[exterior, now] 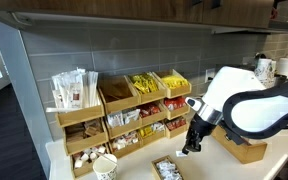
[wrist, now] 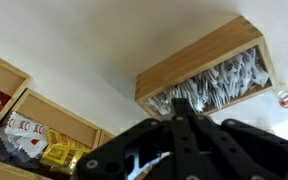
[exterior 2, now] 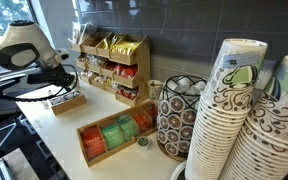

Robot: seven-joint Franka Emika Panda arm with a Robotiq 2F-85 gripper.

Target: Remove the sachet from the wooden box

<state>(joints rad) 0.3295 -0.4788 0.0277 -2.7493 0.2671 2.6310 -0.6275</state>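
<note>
In an exterior view, the white arm (exterior: 227, 95) reaches in from the side and bends down to the counter (exterior: 134, 172). The gripper (exterior: 190, 147) points down, and its tips are well above the counter. Its fingers are close together. I cannot tell if anything is between them. The wooden box (exterior: 167, 168) sits on the counter just beside the gripper, at the bottom edge of the picture. It has things in it, but they are too small to make out. Behind it is the big rack (exterior: 124, 105) full of packets. A paper cup (exterior: 105, 167) stands in front of the rack.

In an exterior view, the gripper (exterior 2: 62, 88) hangs well above the wooden box (exterior 2: 68, 102). The box lies on the counter near the rack (exterior 2: 114, 65). A long tray (exterior 2: 112, 138) with green and orange packs lies well apart from the box. Tall stacks of cups (exterior 2: 234, 120) fill the near side.

In the wrist view, the gripper (wrist: 181, 118) is dark and blurry at the bottom. Its two fingers are close together. The wooden box (wrist: 199, 62) is higher up in the picture, its near edge overlapped by the fingertips. White sachets (wrist: 219, 82) fill it. A bit of the rack (wrist: 9, 70) shows at the side.
</note>
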